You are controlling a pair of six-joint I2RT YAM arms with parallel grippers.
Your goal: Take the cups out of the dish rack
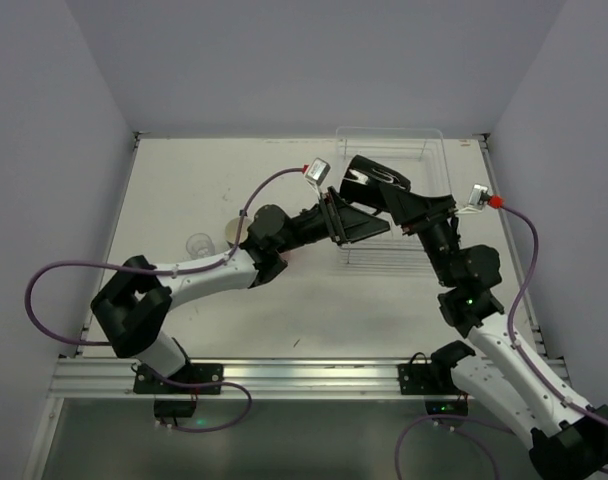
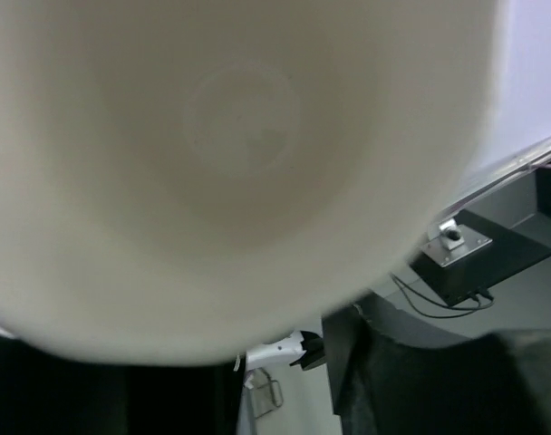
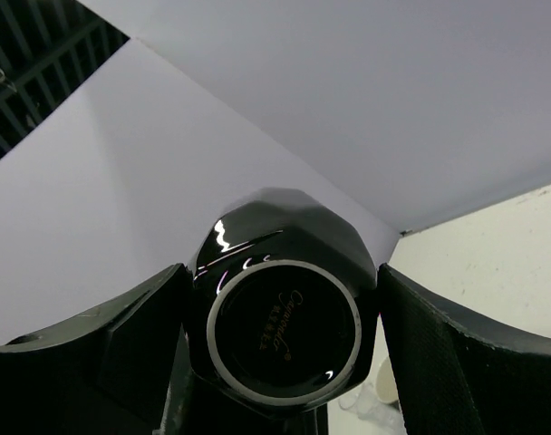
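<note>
Unloading is partly done: the right hand (image 1: 382,188) grips the black cup (image 3: 285,335) over the transparent dish rack (image 1: 424,140) at the far right of the off-white worktop (image 1: 184,180). A clear cup (image 1: 197,243) and a second small cup (image 1: 231,232) already stand out at left. The left hand (image 1: 342,222) reaches to the black cup with a cream cup interior (image 2: 239,163) filling its camera, so its grip cannot be told. Plain pale walls enclose the worktop.

Pale lavender-grey walls (image 1: 284,60) are closing in the white table (image 1: 184,180) on its left, far and right sides. Soft, even light is falling across the scuffed, faintly marked top. An aluminium rail (image 1: 304,375) is running along the near edge, and grey floor (image 1: 314,440) is showing just below it.
</note>
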